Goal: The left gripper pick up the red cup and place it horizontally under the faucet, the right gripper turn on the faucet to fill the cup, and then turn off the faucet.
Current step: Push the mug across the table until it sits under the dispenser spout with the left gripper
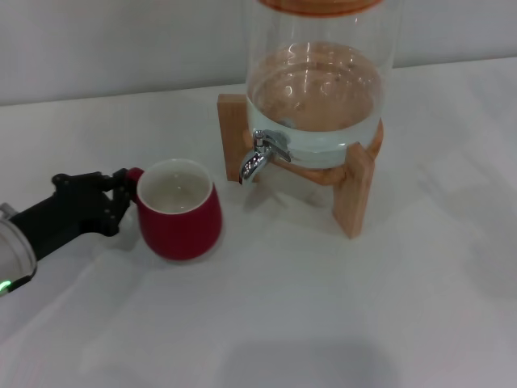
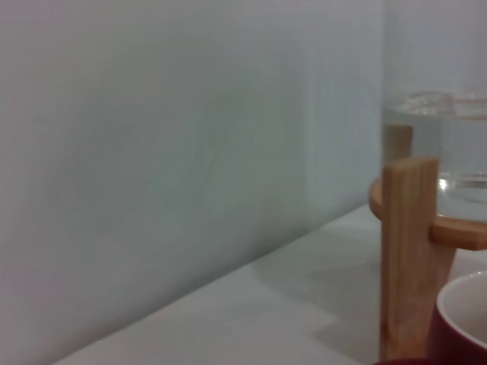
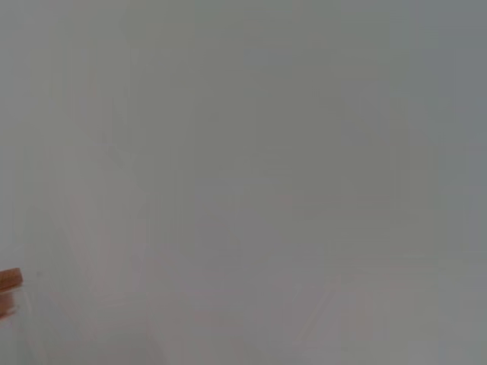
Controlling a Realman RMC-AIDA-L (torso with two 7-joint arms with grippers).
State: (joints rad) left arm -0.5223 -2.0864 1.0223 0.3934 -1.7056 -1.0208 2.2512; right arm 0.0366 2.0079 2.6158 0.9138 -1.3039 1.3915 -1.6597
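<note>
On the white table (image 1: pixel 339 323), the red cup (image 1: pixel 179 212) is seen upright, at about eight o'clock from the faucet (image 1: pixel 260 156) and near it, but not yet under the spout. The left gripper (image 1: pixel 121 194) is at the cup's nine o'clock side, right at the small handle. Its fingers seem to be pinched on the handle, though the grip is partly hidden by the cup. The faucet is fixed to a glass water jar (image 1: pixel 319 89) held on a wooden stand (image 1: pixel 355 190). Some water is seen in the jar. From the left wrist view, the cup's rim (image 2: pixel 464 312), part of the water jar and a leg of the stand (image 2: pixel 407 251) can be seen. The cup must be moved toward three o'clock so that its open top sits below the spout. The left arm is the nearer one for this. The right gripper is not seen in any view, but its fingers are open.
</note>
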